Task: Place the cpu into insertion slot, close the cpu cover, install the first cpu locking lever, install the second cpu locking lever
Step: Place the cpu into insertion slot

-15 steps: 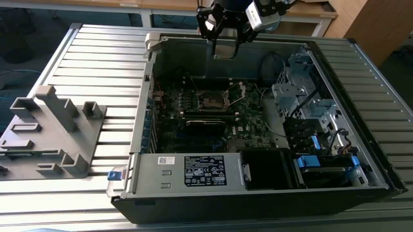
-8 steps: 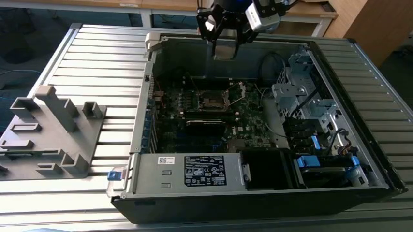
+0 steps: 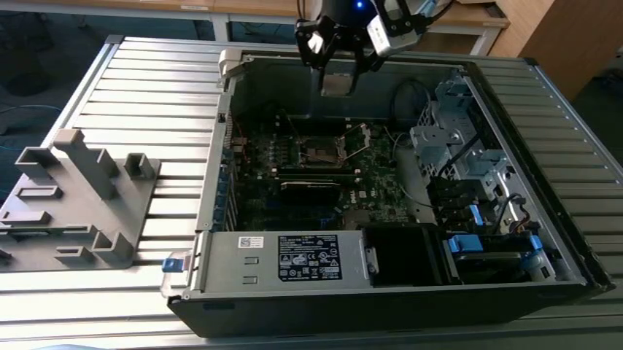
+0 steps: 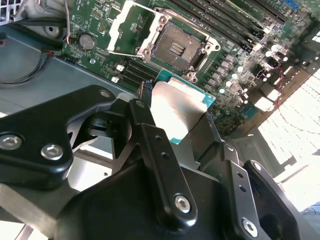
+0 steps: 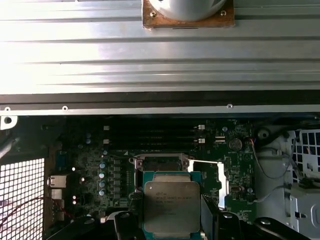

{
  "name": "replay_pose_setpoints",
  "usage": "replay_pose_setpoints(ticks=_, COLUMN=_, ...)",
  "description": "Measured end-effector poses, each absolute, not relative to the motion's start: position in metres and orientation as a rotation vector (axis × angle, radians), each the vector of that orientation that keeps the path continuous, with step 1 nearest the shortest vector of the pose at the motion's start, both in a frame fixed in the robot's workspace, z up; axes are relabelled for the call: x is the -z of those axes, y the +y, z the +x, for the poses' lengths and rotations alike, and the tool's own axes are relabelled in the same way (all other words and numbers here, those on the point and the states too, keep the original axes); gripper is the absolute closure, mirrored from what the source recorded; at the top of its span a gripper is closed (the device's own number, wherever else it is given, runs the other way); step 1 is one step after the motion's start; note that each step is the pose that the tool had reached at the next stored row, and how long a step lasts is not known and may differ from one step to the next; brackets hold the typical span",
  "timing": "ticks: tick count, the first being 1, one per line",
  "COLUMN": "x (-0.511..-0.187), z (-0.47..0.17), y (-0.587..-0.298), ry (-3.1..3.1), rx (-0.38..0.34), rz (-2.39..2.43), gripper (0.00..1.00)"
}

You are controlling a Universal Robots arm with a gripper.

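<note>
Around the rig, room: light wooden furniture (image 3: 559, 29) stands beyond the table.
Table: a ribbed silver metal table (image 3: 146, 80) carries a grey plastic fixture (image 3: 78, 197) toward the exterior view's left.
Case: a black open tower computer case (image 3: 389, 310) lies on its side on the table.
Motherboard: a dark green motherboard (image 3: 292, 197) (image 4: 240, 45) (image 5: 90, 165) lines the case floor.
Gripper: the black two-finger gripper (image 3: 339, 73) (image 4: 176, 106) (image 5: 170, 222) hangs over the case, its fingers pinching opposite edges of the chip.
Insertion slot: the square insertion slot (image 3: 319, 149) (image 4: 177, 47) (image 5: 160, 162) lies bare.
Cpu cover: the silvery hinged metal cpu cover (image 3: 358, 138) (image 4: 150, 35) (image 5: 221, 185) is swung up beside the slot.
Cpu: the flat square cpu (image 3: 337, 86) (image 4: 172, 120) (image 5: 171, 205), silver-grey on top with a green rim, is held in the air, apart from the slot.
</note>
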State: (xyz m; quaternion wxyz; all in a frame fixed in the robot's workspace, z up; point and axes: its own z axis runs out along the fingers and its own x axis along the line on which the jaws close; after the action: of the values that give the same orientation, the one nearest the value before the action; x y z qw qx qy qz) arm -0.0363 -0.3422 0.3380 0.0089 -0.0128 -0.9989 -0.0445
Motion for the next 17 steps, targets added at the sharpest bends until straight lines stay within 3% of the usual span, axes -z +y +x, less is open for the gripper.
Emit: replay_pose_setpoints(ticks=17, x=-0.308, z=-0.046, y=-0.342, ry=-3.126, rx=0.139, rz=-0.040, gripper=0.46)
